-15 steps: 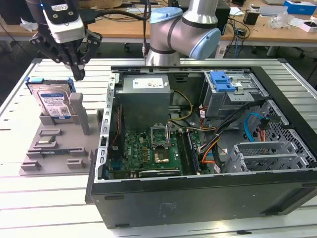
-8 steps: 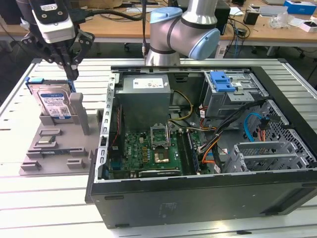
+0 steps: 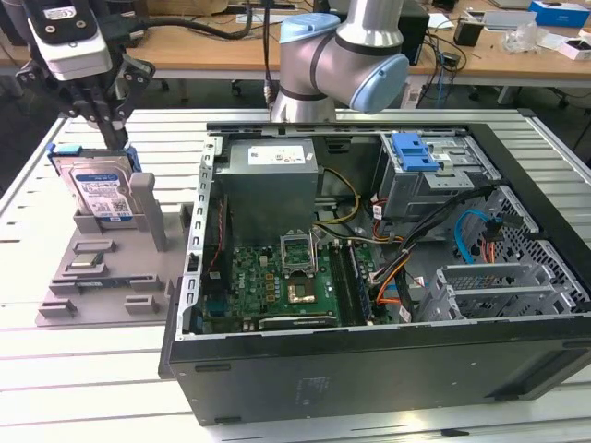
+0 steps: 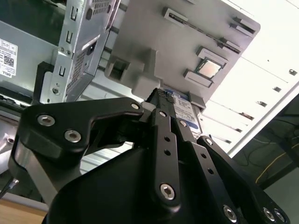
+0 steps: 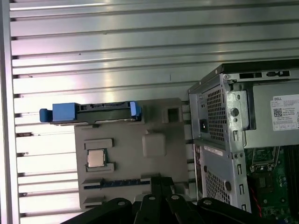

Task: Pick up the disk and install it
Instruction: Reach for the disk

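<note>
The disk (image 3: 100,189) stands on edge in a slot of a grey holder (image 3: 102,268) at the exterior view's left. It is silver with a white-and-blue label and a blue rail around it. In the first wrist view the disk (image 5: 88,113) shows edge-on, with its blue rail ends, along the holder (image 5: 126,154). My gripper (image 3: 120,140) hangs just above the disk's top corner, fingers drawn together and holding nothing. I cannot tell whether it touches the disk. In the second wrist view the gripper (image 4: 161,100) points toward the disk (image 4: 187,112). The closed fingertips (image 5: 161,179) sit over the holder's edge.
An open computer case (image 3: 369,369) lies beside the holder, at the exterior view's right. Inside it are a grey power supply (image 3: 272,166), a motherboard (image 3: 277,286) and a blue-handled drive cage (image 3: 413,152). A processor chip (image 5: 96,158) rests in the holder. A slatted metal table (image 3: 92,369) carries everything.
</note>
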### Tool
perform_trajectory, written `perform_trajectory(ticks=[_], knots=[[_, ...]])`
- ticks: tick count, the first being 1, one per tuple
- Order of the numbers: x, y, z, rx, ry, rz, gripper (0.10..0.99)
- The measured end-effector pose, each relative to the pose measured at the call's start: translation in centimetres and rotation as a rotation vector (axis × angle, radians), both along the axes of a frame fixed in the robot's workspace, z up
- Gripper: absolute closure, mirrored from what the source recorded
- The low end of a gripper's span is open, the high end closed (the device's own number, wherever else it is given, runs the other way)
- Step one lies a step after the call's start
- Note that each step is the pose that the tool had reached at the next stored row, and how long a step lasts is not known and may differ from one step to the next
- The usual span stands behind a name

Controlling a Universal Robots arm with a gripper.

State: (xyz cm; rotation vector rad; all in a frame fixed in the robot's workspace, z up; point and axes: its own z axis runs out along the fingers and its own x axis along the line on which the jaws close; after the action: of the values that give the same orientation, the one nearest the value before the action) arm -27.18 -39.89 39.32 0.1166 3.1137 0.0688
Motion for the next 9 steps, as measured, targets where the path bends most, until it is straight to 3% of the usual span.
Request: perform_trajectory(ticks=[5,9], knots=[[-1.03,0.00,0.00,0.000,0.0000,0.000,0.980],[-2.45,0.00,0.00,0.000,0.0000,0.000,0.980]])
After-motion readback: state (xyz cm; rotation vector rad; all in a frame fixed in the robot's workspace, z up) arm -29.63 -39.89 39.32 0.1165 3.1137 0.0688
